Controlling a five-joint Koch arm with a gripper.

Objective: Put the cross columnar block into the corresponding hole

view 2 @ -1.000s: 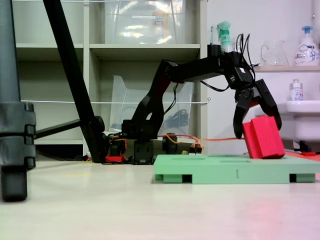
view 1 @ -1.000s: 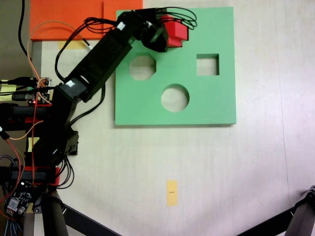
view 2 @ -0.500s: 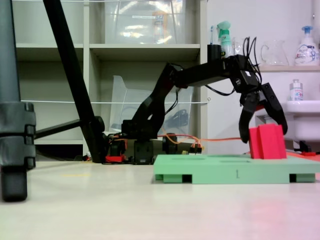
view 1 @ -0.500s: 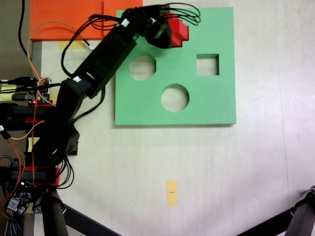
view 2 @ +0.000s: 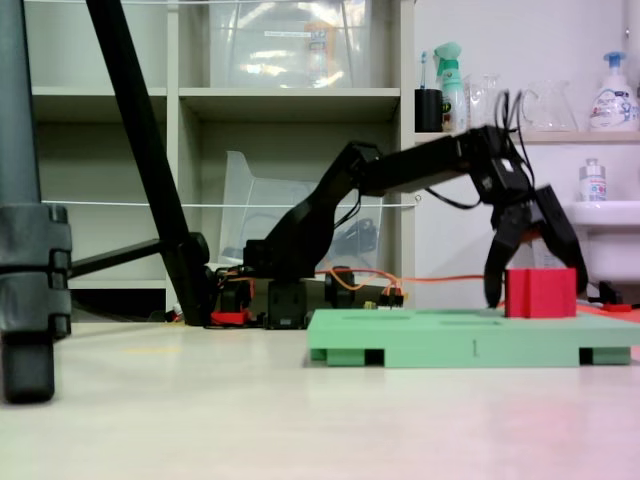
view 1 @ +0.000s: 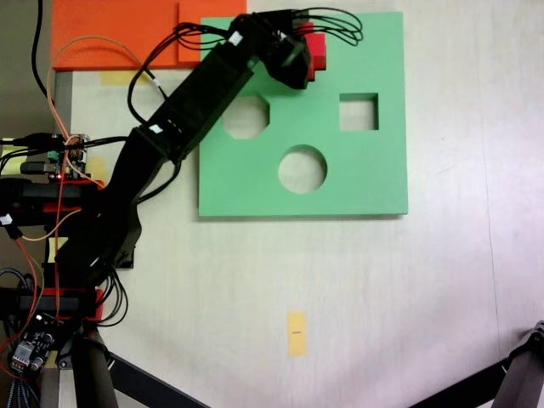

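Observation:
The red cross columnar block point(view 1: 317, 49) stands upright at the far edge of the green foam board point(view 1: 365, 183), with its lower part sunk into the board in a fixed view point(view 2: 541, 293). The cross-shaped hole itself is hidden under the block and the arm. My gripper point(view 1: 306, 58) reaches down over the block, one black finger on each side of it point(view 2: 538, 296), and is part open. The board point(view 2: 440, 347) lies flat on the table.
The board also has an octagonal cutout point(view 1: 246, 116), a round cutout point(view 1: 303, 169) and a square cutout point(view 1: 359, 111). An orange foam sheet point(view 1: 119, 32) lies behind the arm's base. A yellow tag point(view 1: 296, 332) and a tripod leg point(view 1: 514, 378) are nearer the front.
The gripper has moved further out over the board and lower. The red block went from tilted to upright and now sits lower in the board.

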